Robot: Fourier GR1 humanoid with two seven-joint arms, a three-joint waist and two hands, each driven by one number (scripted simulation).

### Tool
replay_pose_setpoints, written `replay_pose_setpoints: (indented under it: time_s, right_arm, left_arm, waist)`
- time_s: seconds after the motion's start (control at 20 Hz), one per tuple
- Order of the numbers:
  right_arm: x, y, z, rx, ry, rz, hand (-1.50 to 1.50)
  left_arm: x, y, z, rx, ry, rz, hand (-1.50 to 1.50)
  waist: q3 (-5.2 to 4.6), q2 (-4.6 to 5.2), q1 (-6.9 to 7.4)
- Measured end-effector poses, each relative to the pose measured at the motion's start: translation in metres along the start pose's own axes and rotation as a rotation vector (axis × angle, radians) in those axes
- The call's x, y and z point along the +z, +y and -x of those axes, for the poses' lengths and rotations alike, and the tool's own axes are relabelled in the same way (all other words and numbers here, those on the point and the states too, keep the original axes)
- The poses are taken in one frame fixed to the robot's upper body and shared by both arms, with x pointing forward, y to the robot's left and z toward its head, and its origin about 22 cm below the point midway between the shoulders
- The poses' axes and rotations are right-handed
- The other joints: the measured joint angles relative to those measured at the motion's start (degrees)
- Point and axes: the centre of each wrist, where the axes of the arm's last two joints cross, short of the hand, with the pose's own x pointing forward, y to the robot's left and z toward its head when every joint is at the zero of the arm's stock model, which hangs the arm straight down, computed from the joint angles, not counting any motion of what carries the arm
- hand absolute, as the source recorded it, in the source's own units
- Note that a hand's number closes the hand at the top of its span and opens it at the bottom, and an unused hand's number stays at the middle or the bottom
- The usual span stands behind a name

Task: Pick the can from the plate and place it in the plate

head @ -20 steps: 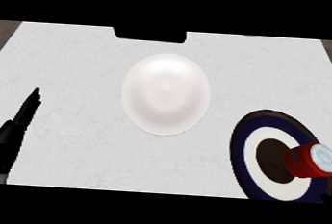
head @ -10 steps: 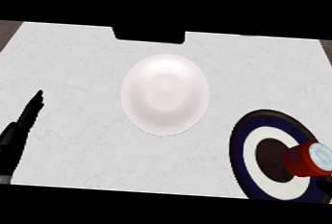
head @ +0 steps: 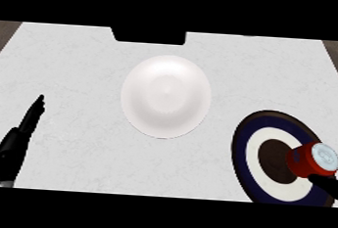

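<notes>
A red can [head: 308,162] with a silver top stands on the dark blue plate [head: 247,138] with a white ring, at the right of the counter, a little right of that plate's dark centre. A small black part of my right hand [head: 331,186] comes in from the lower right corner and reaches the can's near side; the rest of it is out of view. An empty white plate [head: 165,96] lies at the counter's middle. My left hand [head: 14,145] rests open at the far left, fingers straight and pointing away, apart from both plates.
A black block [head: 148,36] sits at the counter's far edge, behind the white plate. The pale marbled counter [head: 87,72] narrows toward the back, with wooden floor beyond its left and right edges.
My right hand has risen from the lower right corner up to the can. The can, both plates and my left hand have stayed where they were.
</notes>
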Motion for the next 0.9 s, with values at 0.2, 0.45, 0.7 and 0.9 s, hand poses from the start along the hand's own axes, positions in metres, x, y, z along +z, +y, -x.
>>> replay_pose_setpoints:
  time_s: [0.2,0.45,0.7,0.9]
  right_arm:
    - [-0.013,0.005,-0.005,0.013,0.007,-0.049,-1.5]
    - [-0.022,0.024,0.005,0.035,0.019,-0.1,-1.5]
    - [-0.034,0.031,0.007,0.05,0.036,-0.125,-1.5]
    - [-0.042,0.04,0.016,0.05,0.046,-0.129,-1.5]
  left_arm:
    - [0.001,0.007,0.0,0.003,0.003,-0.001,0.0]
    - [0.002,0.01,0.0,-0.003,-0.001,-0.003,0.0]
    - [0.005,0.007,-0.001,-0.006,-0.001,-0.003,0.0]
    - [0.007,0.005,-0.004,0.001,0.002,0.004,0.0]
  waist:
    - [0.01,-0.02,-0.02]
    - [-0.01,-0.04,-0.07]
    - [0.01,-0.05,-0.15]
    - [0.01,-0.05,-0.16]
